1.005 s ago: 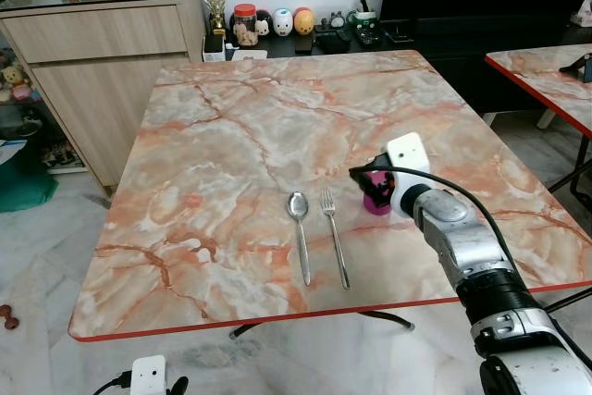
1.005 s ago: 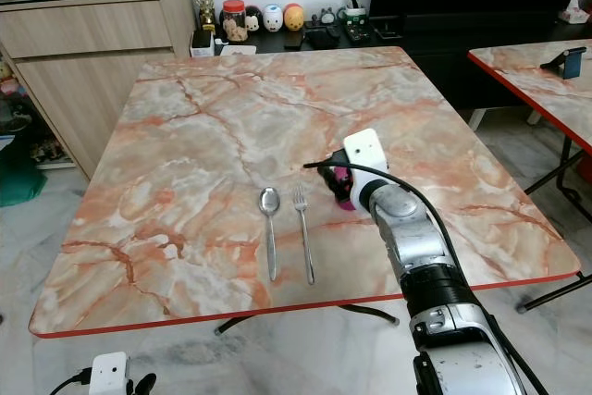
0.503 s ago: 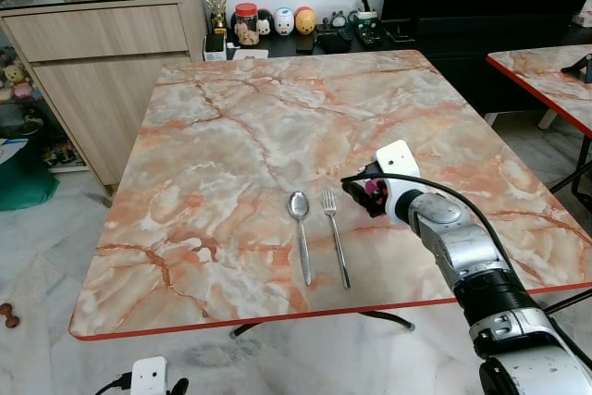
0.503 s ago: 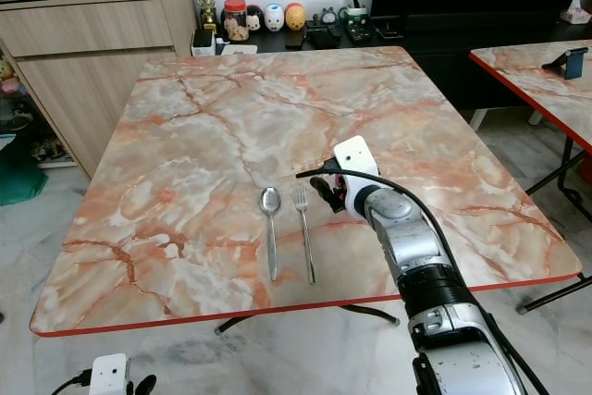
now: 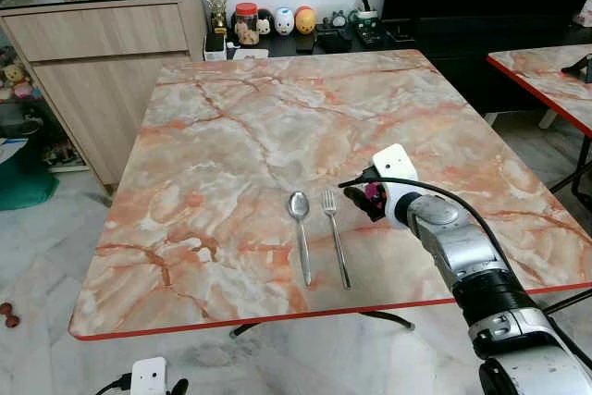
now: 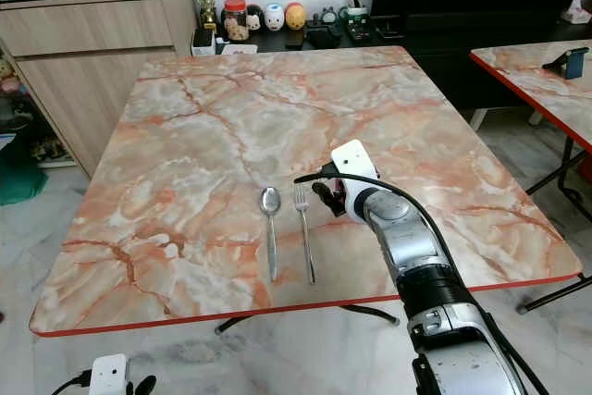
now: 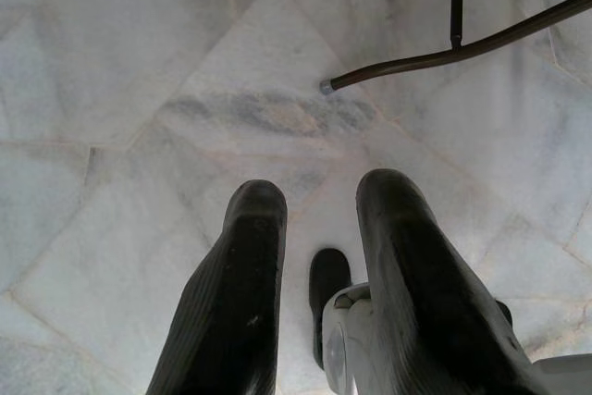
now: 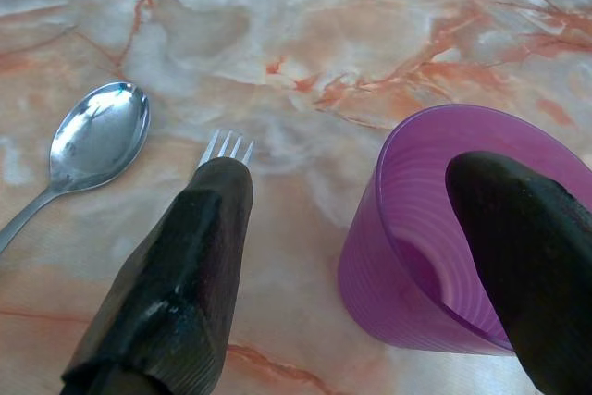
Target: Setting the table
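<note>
Right gripper [image 8: 342, 256] sits low over the marble table [image 5: 231, 117], just right of the fork [image 5: 335, 236]; fingers spread, not clamped; in the right wrist view one finger [image 8: 171, 289] stands outside the purple cup [image 8: 435, 238] on the fork side, the other finger [image 8: 532, 256] lies over the cup's far rim and partly inside the mouth; whether either pad is touching the cup wall cannot be told

Cup stands upright on the table, mouth up, just beside the fork tines and apart from them; from the head camera only a sliver of magenta [image 5: 374, 193] shows under the wrist housing

Spoon [image 5: 300, 233] and fork lie parallel, handles toward the near table edge, bowl and tines pointing away; spoon left of fork, a narrow gap between; reads as a place setting with the drink placed to the right of the cutlery, which would explain the cup's spot

Judgement: cup placement step, at or near release; a rim-straddling hold suits lowering a light cup without tipping it; risk is the inner finger catching the rim on the way out and dragging the cup into the fork

Left gripper [image 7: 319, 256] hangs idle over the pale floor tiles, fingers apart, holding nothing
</note>
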### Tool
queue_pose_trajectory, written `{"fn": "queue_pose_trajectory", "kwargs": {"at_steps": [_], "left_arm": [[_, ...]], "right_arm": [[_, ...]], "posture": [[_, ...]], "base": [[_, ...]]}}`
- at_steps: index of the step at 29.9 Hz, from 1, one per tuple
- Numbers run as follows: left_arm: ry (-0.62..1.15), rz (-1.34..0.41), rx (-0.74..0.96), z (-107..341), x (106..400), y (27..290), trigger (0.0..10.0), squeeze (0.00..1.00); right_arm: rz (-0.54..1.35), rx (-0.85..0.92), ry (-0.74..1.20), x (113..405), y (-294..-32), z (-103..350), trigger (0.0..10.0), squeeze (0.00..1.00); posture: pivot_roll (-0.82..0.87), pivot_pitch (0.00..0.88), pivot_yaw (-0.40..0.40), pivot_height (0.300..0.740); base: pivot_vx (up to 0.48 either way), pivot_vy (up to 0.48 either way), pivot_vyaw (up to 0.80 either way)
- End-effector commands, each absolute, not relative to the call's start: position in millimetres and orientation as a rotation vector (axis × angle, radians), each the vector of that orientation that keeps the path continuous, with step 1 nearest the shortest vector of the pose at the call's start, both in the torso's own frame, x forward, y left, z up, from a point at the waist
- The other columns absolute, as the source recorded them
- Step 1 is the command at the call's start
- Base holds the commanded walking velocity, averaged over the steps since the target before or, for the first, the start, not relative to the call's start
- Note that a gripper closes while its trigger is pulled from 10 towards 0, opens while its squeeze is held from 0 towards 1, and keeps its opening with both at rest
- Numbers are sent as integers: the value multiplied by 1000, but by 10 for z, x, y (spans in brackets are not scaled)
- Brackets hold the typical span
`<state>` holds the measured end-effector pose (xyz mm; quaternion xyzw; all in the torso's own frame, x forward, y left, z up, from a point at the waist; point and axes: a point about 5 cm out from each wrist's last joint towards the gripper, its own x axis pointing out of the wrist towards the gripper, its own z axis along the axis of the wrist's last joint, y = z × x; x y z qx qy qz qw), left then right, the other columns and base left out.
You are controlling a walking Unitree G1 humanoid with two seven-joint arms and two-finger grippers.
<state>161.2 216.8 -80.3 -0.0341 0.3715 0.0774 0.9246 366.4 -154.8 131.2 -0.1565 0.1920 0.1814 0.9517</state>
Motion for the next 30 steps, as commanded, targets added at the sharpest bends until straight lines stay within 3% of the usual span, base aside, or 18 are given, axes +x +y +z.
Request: {"fn": "queue_pose_trajectory", "kwargs": {"at_steps": [1,16,17,18,19,20,30], "left_arm": [[784,167,-74,-828,1564,2169,10000,0],[785,175,-75,-833,1539,2186,10000,0],[785,175,-75,-833,1540,2184,10000,0],[784,174,-75,-832,1542,2183,10000,0],[784,174,-75,-832,1542,2183,10000,0],[784,175,-75,-832,1542,2183,10000,0],[784,180,-72,-829,1545,2198,10000,0]], "right_arm": [[357,-323,409,3667,-1571,1300,10000,0],[281,-318,439,3676,-1669,1255,10000,0],[279,-319,439,3675,-1674,1253,7176,0],[276,-319,439,3675,-1678,1251,824,0],[276,-319,439,3675,-1678,1251,824,0],[274,-319,439,3675,-1680,1251,0,0],[255,-314,420,3698,-1681,1280,0,0]], "posture": [[-75,0,6,740],[-71,0,8,740],[-70,0,8,740],[-70,0,8,740],[-70,0,8,740],[-70,0,8,740],[-67,0,9,740]], "base": [[0,0,0],[0,0,0],[0,0,0],[0,0,0],[0,0,0],[0,0,0],[0,0,0]]}}
